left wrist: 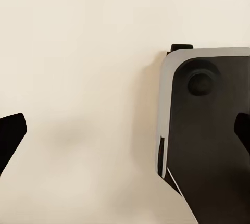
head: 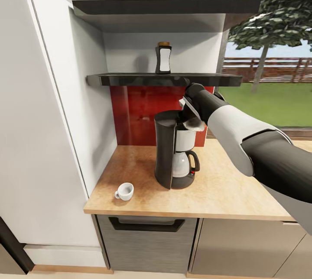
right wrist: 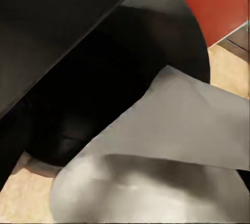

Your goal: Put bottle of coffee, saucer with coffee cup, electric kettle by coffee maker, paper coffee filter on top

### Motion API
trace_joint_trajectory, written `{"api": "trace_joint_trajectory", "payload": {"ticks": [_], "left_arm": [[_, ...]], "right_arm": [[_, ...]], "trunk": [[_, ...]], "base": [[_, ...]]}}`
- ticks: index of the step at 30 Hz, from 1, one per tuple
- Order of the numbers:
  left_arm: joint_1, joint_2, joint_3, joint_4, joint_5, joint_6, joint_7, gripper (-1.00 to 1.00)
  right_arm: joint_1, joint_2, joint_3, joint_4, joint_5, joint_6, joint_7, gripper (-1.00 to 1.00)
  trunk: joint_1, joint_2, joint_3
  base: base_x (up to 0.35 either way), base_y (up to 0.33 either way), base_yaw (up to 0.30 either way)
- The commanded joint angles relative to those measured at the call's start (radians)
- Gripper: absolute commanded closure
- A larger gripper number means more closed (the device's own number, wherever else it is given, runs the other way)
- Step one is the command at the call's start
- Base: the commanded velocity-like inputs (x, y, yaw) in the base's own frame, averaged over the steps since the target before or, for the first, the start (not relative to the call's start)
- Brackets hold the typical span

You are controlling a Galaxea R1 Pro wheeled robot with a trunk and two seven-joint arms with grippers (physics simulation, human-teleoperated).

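Head view: we hold filter (head: 195,124) over coffee maker (head: 173,151), right gripper (head: 190,112) pinching it (left gripper's (left wrist: 125,130) fingers spread, empty).

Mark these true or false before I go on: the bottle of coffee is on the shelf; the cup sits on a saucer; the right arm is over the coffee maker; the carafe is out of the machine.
1. The bottle of coffee stands on the kitchen shelf. True.
2. The coffee cup sits on a saucer. False: it rests directly on the countertop.
3. The right gripper is at the top of the coffee maker. True.
4. The carafe is out of the machine. False: it sits in the coffee maker.
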Motion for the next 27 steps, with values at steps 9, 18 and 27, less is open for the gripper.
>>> {"api": "trace_joint_trajectory", "payload": {"ticks": [9,18,27], "left_arm": [[0.000,0.000,0.005,0.001,-0.003,-0.004,0.002,-1.00],[0.000,0.000,0.005,0.001,-0.003,-0.004,0.002,-1.00],[0.000,-0.002,0.005,0.001,-0.003,-0.004,0.002,-1.00]], "right_arm": [[0.000,0.000,0.001,-0.002,0.008,0.003,0.011,-1.00],[0.000,0.000,0.001,-0.003,0.008,0.003,0.011,-1.00],[0.000,0.001,-0.005,-0.010,0.008,0.003,0.011,-1.00]], "trunk": [[0.000,-0.001,-0.001],[0.000,-0.001,-0.001],[0.000,-0.001,-0.001]], "base": [[0.000,0.000,0.000],[0.000,0.000,0.000],[0.000,0.000,0.000]]}}
